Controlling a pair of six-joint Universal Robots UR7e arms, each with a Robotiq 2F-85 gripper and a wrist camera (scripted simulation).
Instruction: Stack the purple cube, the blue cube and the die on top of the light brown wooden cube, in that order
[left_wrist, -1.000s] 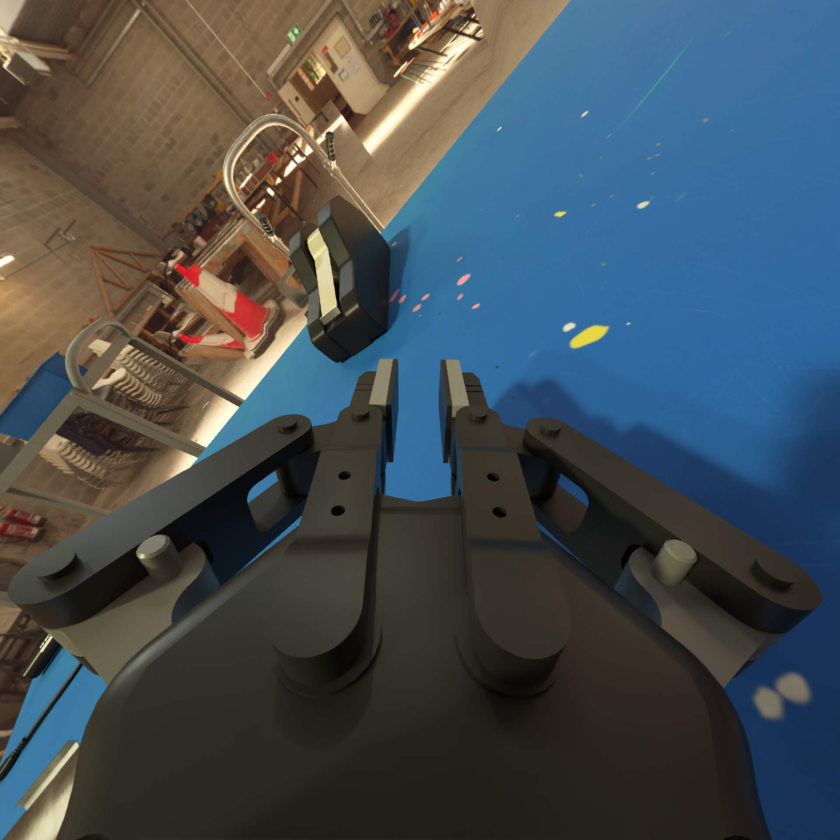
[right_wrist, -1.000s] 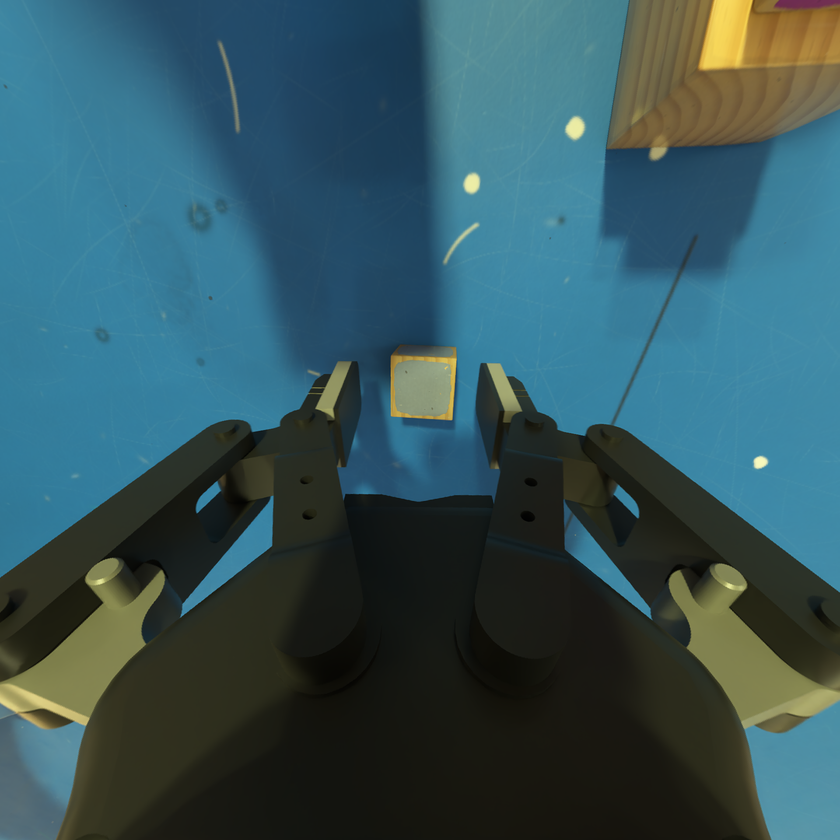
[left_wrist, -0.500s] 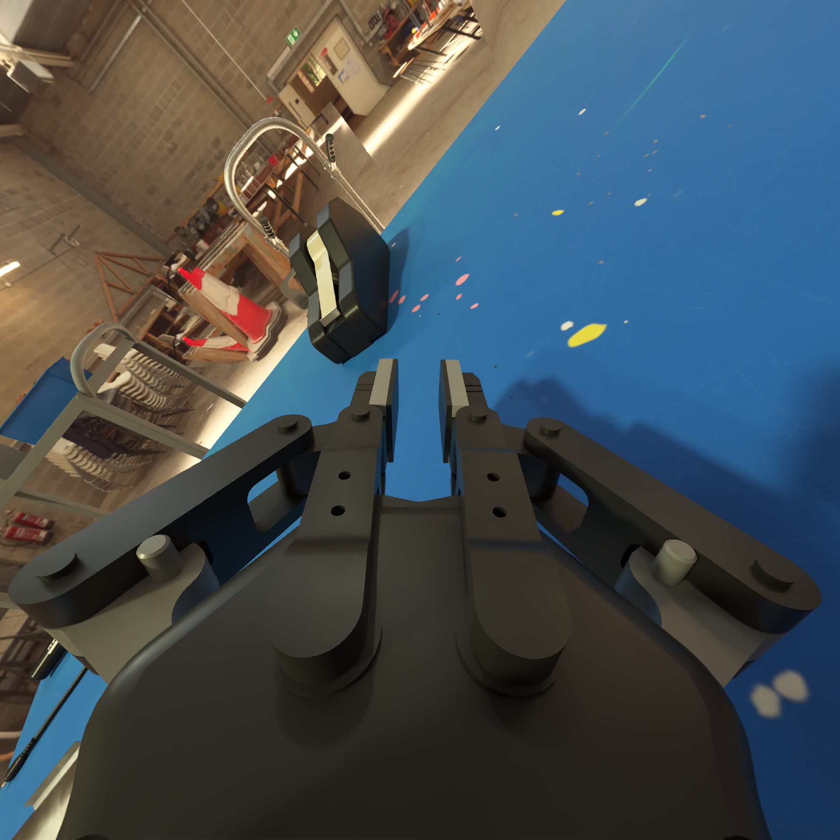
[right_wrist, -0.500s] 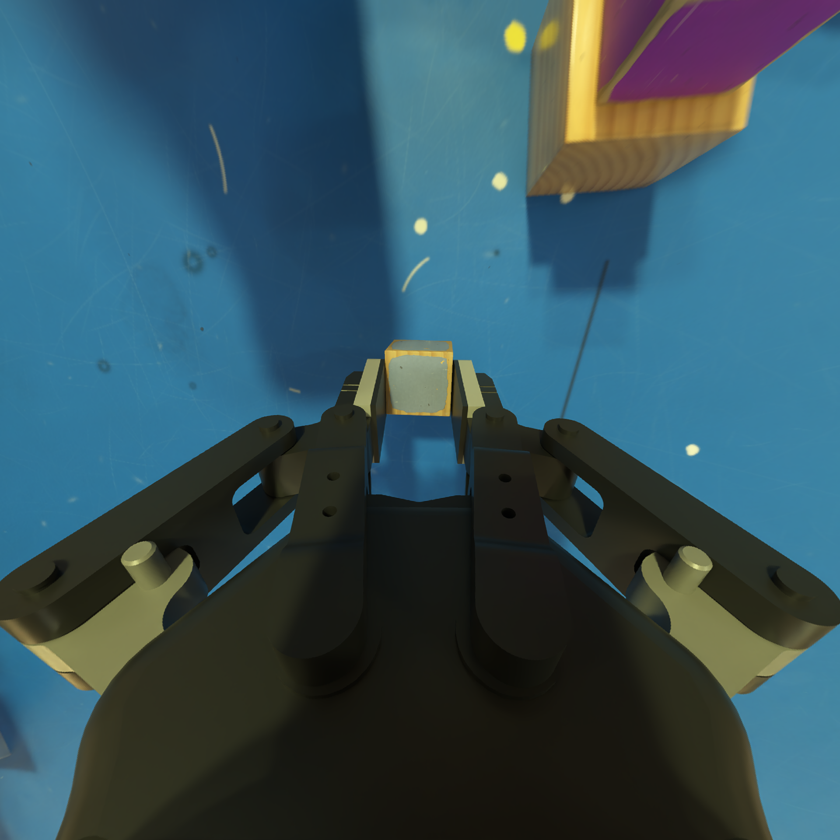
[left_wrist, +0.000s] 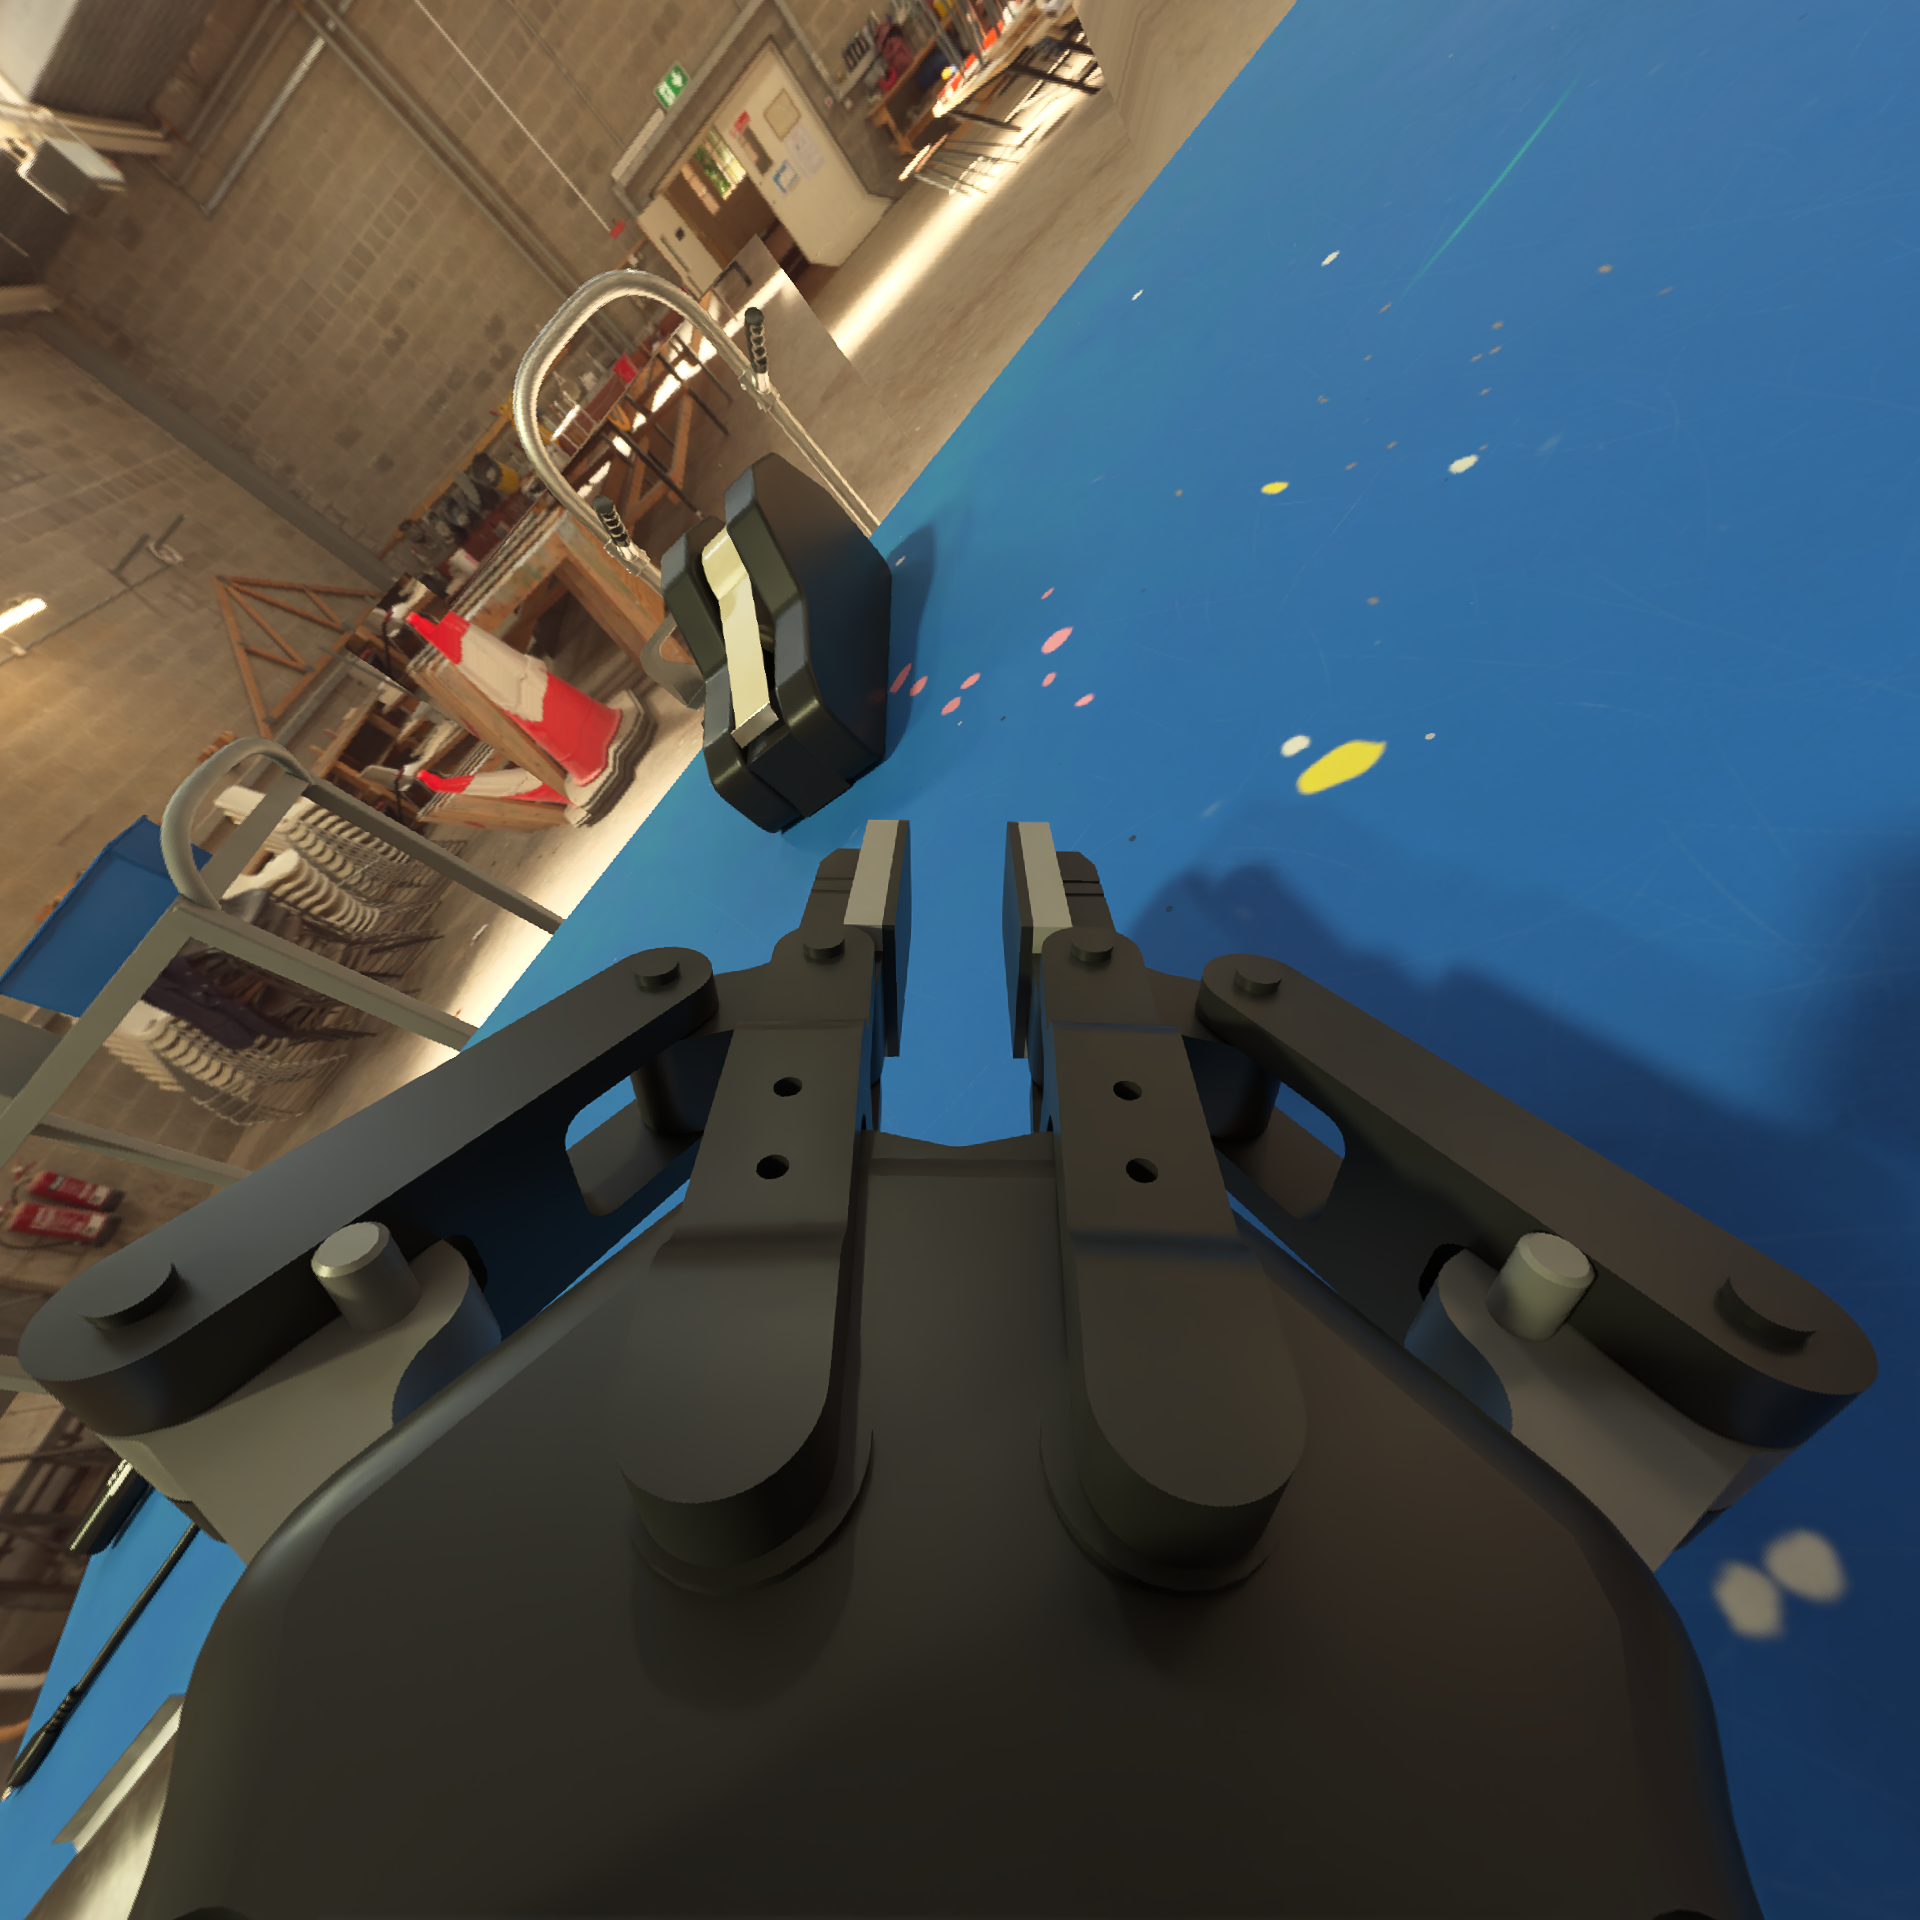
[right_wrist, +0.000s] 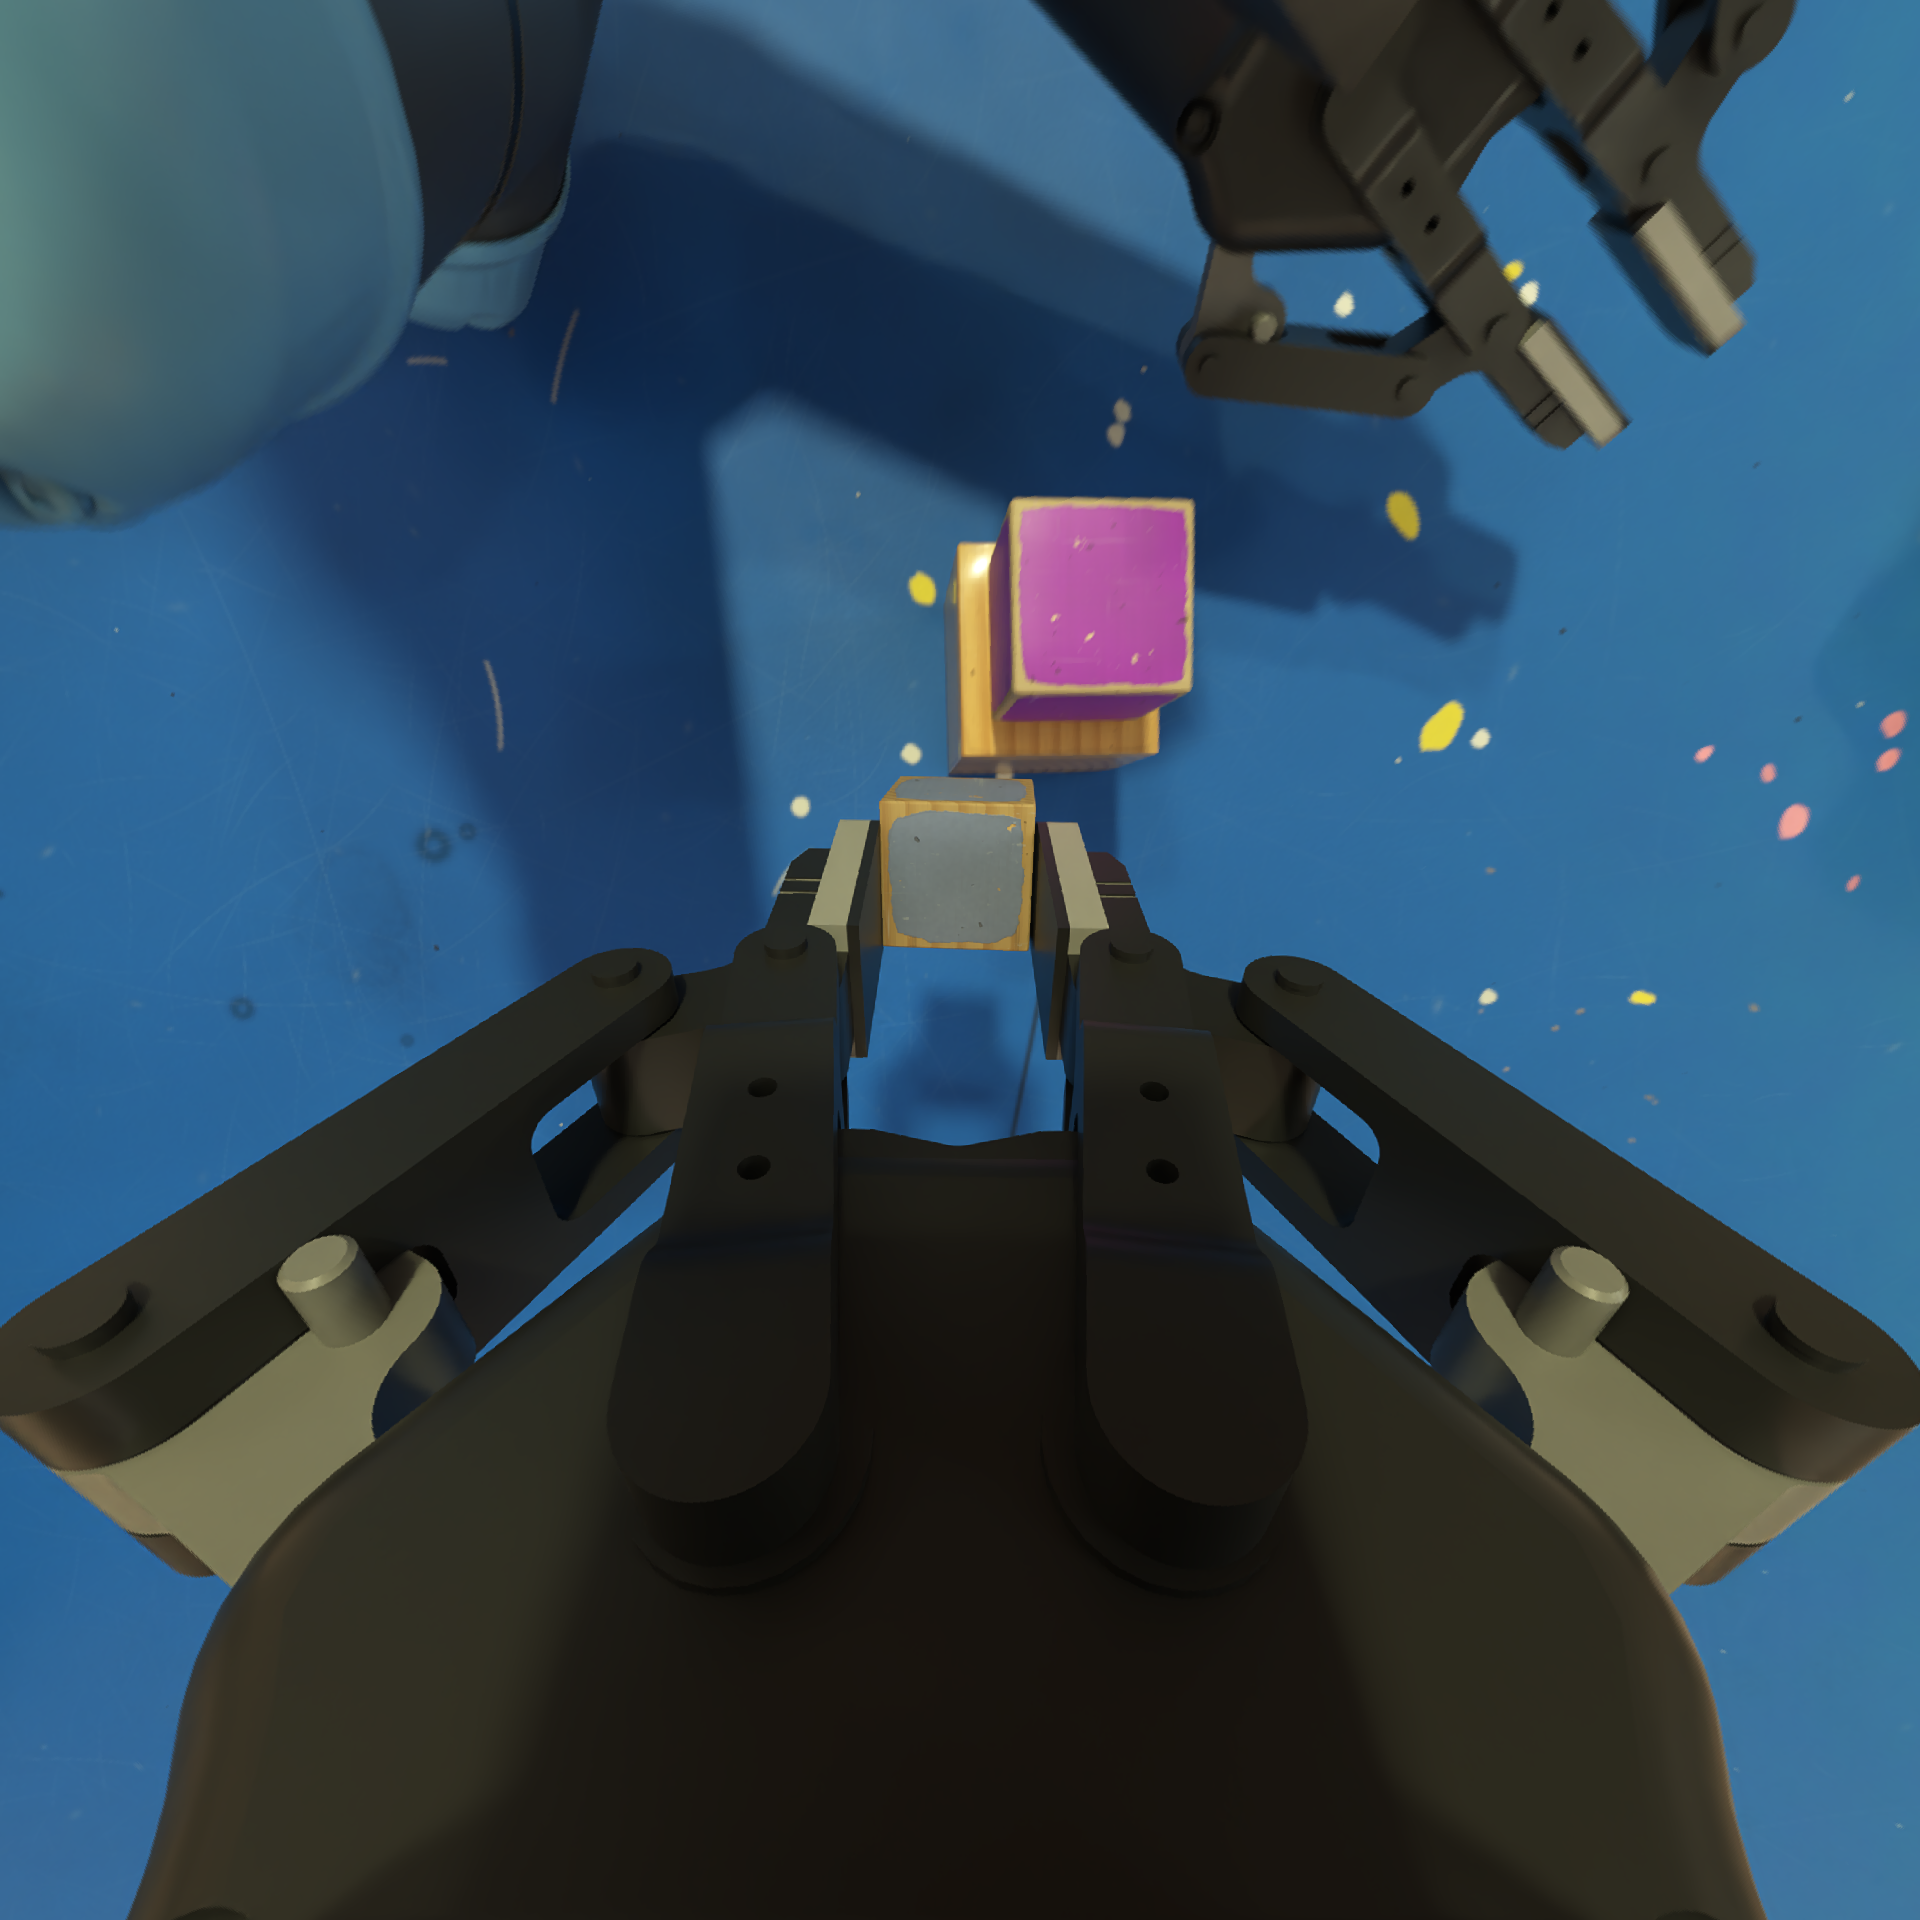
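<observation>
My right gripper (right_wrist: 956, 862) is shut on the blue cube (right_wrist: 956, 883), a grey-blue cube with wooden edges, and holds it well above the blue table (right_wrist: 312, 831). Beyond it, the purple cube (right_wrist: 1101, 597) sits on the light brown wooden cube (right_wrist: 1060, 740), shifted towards its right side. My left gripper (left_wrist: 956, 862) is open and empty, with a narrow gap between its fingers, above bare table. It also shows in the right wrist view (right_wrist: 1657, 374), at the upper right, beyond the stack. The die is not in view.
A black block with a white strip (left_wrist: 779, 644) stands near the table's edge, ahead of the left gripper. The table edge (left_wrist: 623, 904) runs diagonally at the left. A pale teal arm body (right_wrist: 208, 208) fills the upper left of the right wrist view.
My right gripper has closed on the blue cube and lifted it off the table. The stack and the left gripper have come into view. The left gripper has hardly moved.
</observation>
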